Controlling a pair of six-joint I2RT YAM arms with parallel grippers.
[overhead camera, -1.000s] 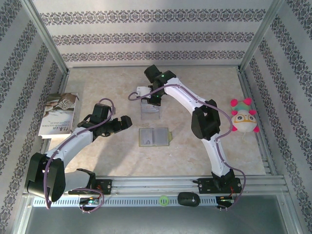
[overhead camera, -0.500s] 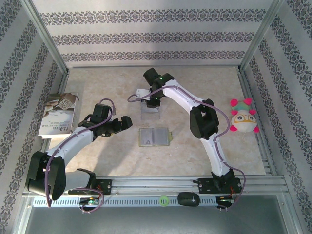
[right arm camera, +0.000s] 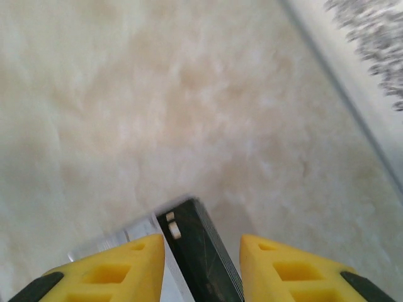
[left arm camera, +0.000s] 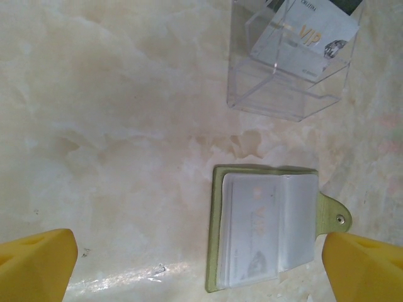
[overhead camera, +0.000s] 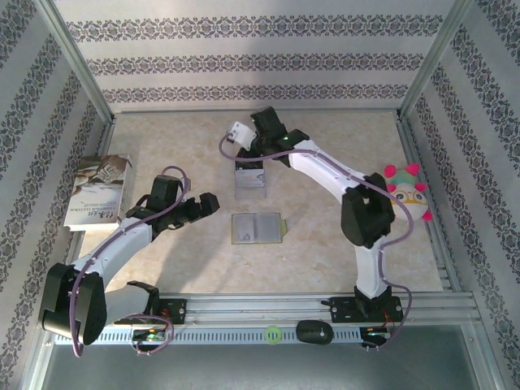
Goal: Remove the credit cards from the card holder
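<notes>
1. The card holder [left arm camera: 264,236] is pictured open on the table [left arm camera: 113,126]. A credit card [left arm camera: 250,233] is pocketed lengthwise ahead of the nearer, wide-spread left gripper [left arm camera: 196,251].
2. A second card [right arm camera: 201,270] is framed between the parted fingers of the right gripper [right arm camera: 201,242] above the clear box [left arm camera: 286,75]; any contact is lost in blur.

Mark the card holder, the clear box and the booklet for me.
card holder [left arm camera: 267,233], left wrist view, middle of its clear pockets.
clear box [left arm camera: 267,94], left wrist view, its lower transparent wall.
booklet [overhead camera: 96,193], top external view, centre of its cover.
</notes>
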